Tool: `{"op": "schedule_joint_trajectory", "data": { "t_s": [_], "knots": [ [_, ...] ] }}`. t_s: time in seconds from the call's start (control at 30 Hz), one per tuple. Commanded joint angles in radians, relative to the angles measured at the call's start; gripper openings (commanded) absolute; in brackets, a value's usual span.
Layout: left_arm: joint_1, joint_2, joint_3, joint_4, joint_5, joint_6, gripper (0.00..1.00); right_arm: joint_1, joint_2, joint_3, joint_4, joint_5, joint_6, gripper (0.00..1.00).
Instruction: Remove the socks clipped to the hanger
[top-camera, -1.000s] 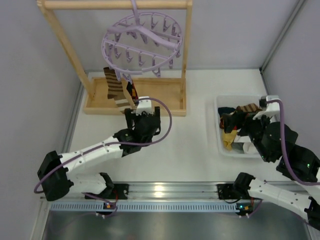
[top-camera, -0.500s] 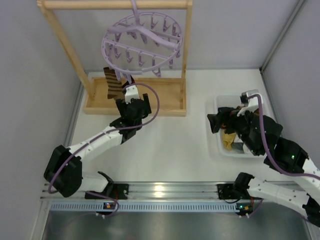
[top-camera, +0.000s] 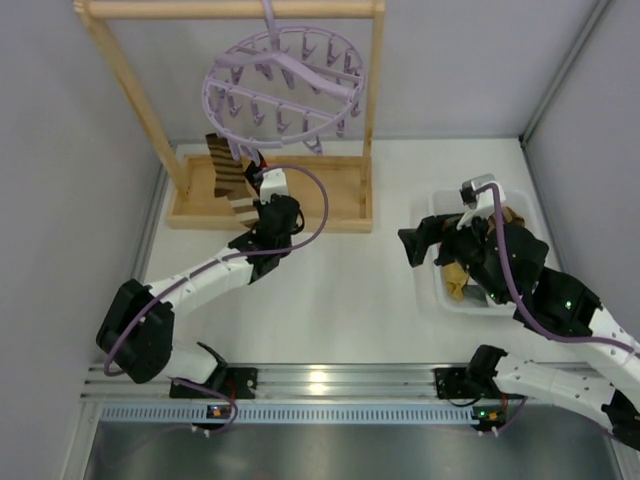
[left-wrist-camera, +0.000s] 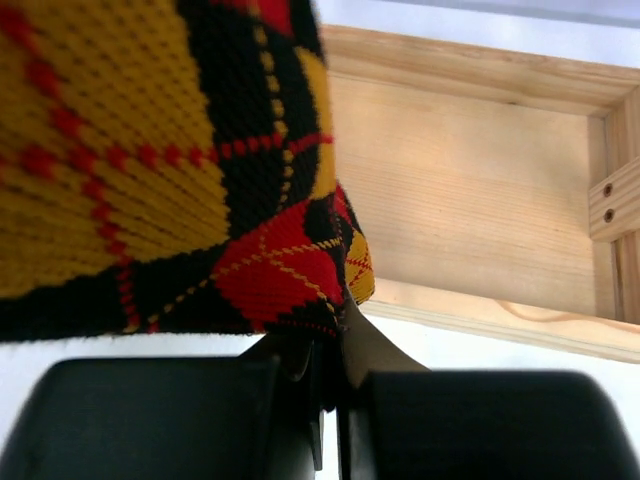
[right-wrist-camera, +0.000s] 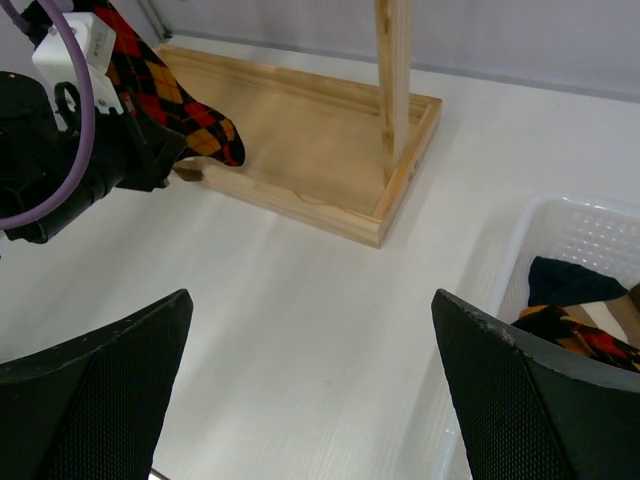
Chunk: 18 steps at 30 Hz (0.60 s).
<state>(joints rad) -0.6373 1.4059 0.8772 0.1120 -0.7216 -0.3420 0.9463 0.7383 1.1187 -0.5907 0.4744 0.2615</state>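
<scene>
Pale grey walls (top-camera: 60, 150) at 9, 12 and 3 o'clock, closing in a plain white surface (top-camera: 370, 290). Along 6 o'clock, a silver metal rail (top-camera: 340, 380) under both arm bases.

At 11 o'clock on the surface, a light wooden frame rack (top-camera: 135, 100) on its tray-like base. Hung from the rack's top bar, a round lilac plastic hanger (top-camera: 283, 62) with rows of dangling pegs. Hanging from pegs at the ring's 7 o'clock edge, a brown-and-cream striped sock (top-camera: 226, 172). Just right of it, a black argyle sock with red and yellow diamonds (left-wrist-camera: 150, 170), both over the rack base. Clenched on the lower tip of the black argyle sock: the left fingers (left-wrist-camera: 315, 400).

Spread wide and grasping nothing: the right fingers (top-camera: 412, 246), hovering above the surface toward 3 o'clock. Just right of them, a white perforated plastic basket (right-wrist-camera: 590, 235) holding a mixed heap of socks (right-wrist-camera: 570, 325), dark navy and argyle among them.
</scene>
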Motion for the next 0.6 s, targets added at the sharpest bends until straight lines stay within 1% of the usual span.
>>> {"op": "schedule_joint_trajectory", "data": {
  "t_s": [0.0, 0.1, 0.27, 0.4, 0.47, 0.57],
  "knots": [
    [-0.05, -0.077, 0.016, 0.052, -0.068, -0.003, 0.0, 0.003, 0.041, 0.015, 0.112, -0.071, -0.015, 1.0],
    [-0.106, -0.117, 0.028, 0.04, -0.094, 0.012, 0.0, 0.003, 0.087, 0.053, 0.13, -0.118, -0.013, 0.99],
    [-0.214, -0.142, 0.057, 0.015, -0.188, 0.043, 0.0, 0.005, 0.142, 0.131, 0.166, -0.206, -0.005, 0.98],
    [-0.32, -0.122, 0.054, 0.009, -0.242, 0.043, 0.0, 0.003, 0.229, 0.228, 0.161, -0.24, -0.016, 0.96],
    [-0.349, -0.098, 0.051, 0.008, -0.269, 0.04, 0.0, 0.005, 0.26, 0.294, 0.147, -0.25, -0.025, 0.95],
    [-0.409, -0.061, 0.052, 0.008, -0.282, 0.02, 0.0, 0.006, 0.308, 0.361, 0.146, -0.231, -0.037, 0.93]
  ]
}}
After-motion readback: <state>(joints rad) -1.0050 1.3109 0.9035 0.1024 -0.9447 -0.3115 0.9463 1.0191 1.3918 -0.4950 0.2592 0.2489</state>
